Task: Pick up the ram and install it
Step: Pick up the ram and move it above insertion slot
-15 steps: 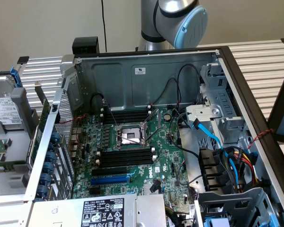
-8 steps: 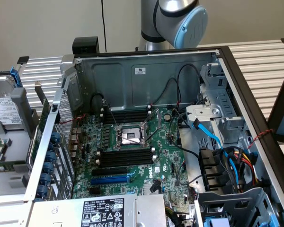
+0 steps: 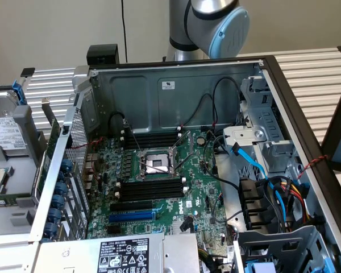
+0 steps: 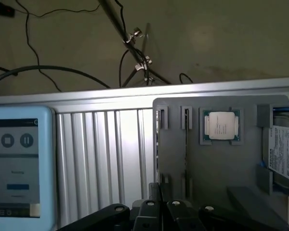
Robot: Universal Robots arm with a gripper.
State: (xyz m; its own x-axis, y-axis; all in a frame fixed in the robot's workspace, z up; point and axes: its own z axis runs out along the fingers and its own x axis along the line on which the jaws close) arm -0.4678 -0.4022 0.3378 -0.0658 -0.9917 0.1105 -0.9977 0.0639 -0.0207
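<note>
Wrist view: the black, jointed metal hand [image 4: 163,216] hangs over the near end of a flat, matte grey tray [image 4: 221,168]. Whether it is clenched, released or touching anything cannot be told.

The ram [image 4: 186,149] stands on edge in a clip holder of that tray. It shows only as a thin dark line between two pairs of grey clips. Its long axis runs straight away from the hand, parallel to the ribs of the silver aluminium worktop [image 4: 101,154]. Beside it in the tray sit a square metal-capped processor [image 4: 222,125] and a labelled hard drive [image 4: 284,154].

Exterior view: the silver arm [image 3: 210,23], with a blue joint cap, rises behind an open steel computer case [image 3: 176,91]. Inside lies a green motherboard [image 3: 199,199] with long black memory slots [image 3: 150,187].
</note>
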